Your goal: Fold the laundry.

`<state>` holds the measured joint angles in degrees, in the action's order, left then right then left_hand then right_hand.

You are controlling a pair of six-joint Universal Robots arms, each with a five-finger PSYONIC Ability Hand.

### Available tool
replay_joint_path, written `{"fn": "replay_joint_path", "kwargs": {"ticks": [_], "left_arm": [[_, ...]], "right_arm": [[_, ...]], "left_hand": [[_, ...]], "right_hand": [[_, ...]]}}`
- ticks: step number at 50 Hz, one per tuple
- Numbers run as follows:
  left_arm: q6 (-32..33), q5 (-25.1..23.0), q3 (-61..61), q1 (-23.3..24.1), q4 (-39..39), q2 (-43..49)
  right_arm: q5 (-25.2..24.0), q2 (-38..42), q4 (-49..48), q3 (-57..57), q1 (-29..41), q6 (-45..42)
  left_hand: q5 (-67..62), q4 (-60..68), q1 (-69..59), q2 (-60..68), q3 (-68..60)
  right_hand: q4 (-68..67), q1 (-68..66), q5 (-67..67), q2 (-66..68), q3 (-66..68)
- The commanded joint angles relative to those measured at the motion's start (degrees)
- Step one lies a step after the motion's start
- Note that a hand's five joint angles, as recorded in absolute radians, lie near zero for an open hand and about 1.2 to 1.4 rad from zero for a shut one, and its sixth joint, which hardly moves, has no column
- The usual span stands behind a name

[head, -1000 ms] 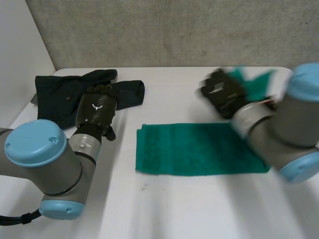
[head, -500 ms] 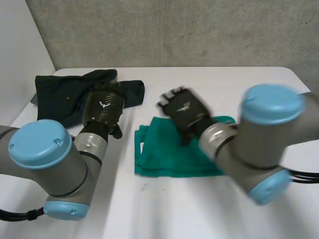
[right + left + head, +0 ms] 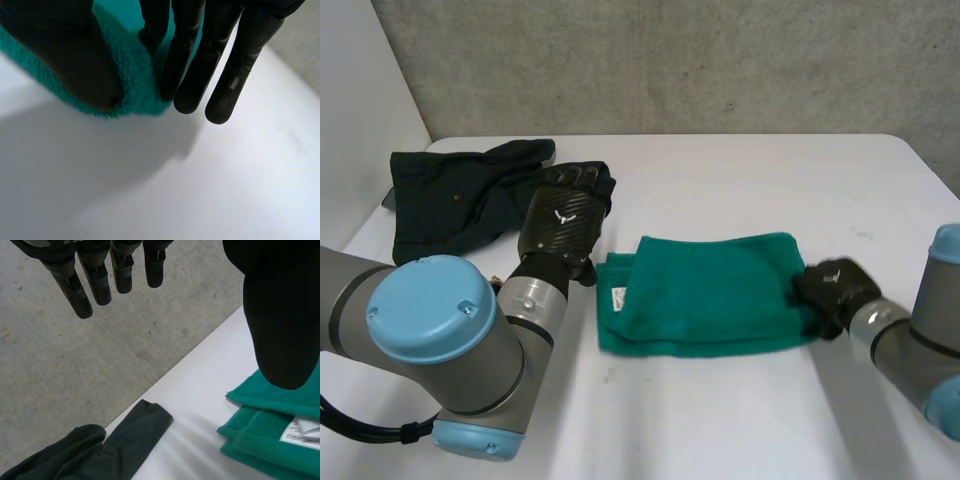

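Note:
A green towel (image 3: 710,290) lies folded in the middle of the white table (image 3: 720,420), a white label (image 3: 618,298) showing at its left end. My right hand (image 3: 832,288) is at the towel's right folded edge. In the right wrist view that edge of the towel (image 3: 135,75) sits pinched between the thumb (image 3: 60,50) and the straight fingers (image 3: 235,65). My left hand (image 3: 565,225) hovers open just left of the towel's left end. In the left wrist view its fingers (image 3: 95,280) are straight, and the towel (image 3: 270,440) lies below the thumb.
A dark navy garment (image 3: 460,195) lies crumpled at the table's far left, one end (image 3: 100,450) reaching under my left hand. A grey wall stands behind the table. The table's left edge runs close to the garment.
My right hand swept the towel's right end over to the left, folding it in half, then returned to the new right edge. My left hand shifted right, toward the towel.

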<state>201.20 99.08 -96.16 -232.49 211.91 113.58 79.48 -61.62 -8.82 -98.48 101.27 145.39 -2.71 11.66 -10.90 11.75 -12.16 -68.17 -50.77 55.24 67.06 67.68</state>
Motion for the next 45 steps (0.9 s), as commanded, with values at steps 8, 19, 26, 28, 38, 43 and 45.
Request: {"fn": "replay_joint_path", "kwargs": {"ticks": [8, 19, 26, 28, 38, 43, 45], "left_arm": [[-0.1, 0.32, -1.57, -0.68, -0.09, -4.69], [-0.19, 0.15, -1.4, -2.09, -0.36, -5.13], [-1.86, 0.15, 0.71, -2.0, -0.09, -4.86], [-3.0, 0.15, 1.76, -1.56, -0.44, -4.78], [-10.65, -0.29, 11.34, 2.13, -15.88, 3.12], [-10.91, 0.23, 12.93, 3.01, -22.59, 7.17], [-10.83, 0.32, 13.28, 2.84, -23.38, 8.4]], "right_arm": [[2.87, -2.63, -0.41, 14.8, 22.11, -0.55], [3.38, 7.31, 3.36, 22.18, 34.53, -3.81], [7.35, 0.82, 3.98, 21.05, 29.98, 9.51], [7.53, -0.86, 4.16, 20.35, 26.63, 14.71], [2.96, 0.44, 12.15, 20.78, 20.64, 28.1], [0.24, 5.81, 14.09, 24.56, 20.46, 28.72], [-0.29, 8.27, 15.14, 25.96, 20.37, 28.19]], "left_hand": [[2.71, -1.66, 0.9, -1.75, 2.16], [2.71, -1.66, 0.9, -1.75, 2.16], [2.71, -1.66, 0.9, -1.75, 2.16], [2.71, -1.66, 0.9, -1.75, 2.16], [2.32, -1.28, 0.51, -1.36, 1.78], [2.15, -1.11, 0.34, -1.2, 1.61], [1.99, -0.94, 0.18, -1.03, 1.44]], "right_hand": [[-11.83, -29.23, 14.76, 12.94, 12.32], [44.23, 26.83, -41.29, -43.11, -43.74], [58.17, 40.77, -55.24, -57.06, -57.68], [58.17, 40.77, -55.24, -57.06, -57.68], [58.17, 40.77, -55.24, -57.06, -57.68], [58.17, 40.77, -55.24, -57.06, -57.68], [58.17, 40.77, -55.24, -57.06, -57.68]]}}
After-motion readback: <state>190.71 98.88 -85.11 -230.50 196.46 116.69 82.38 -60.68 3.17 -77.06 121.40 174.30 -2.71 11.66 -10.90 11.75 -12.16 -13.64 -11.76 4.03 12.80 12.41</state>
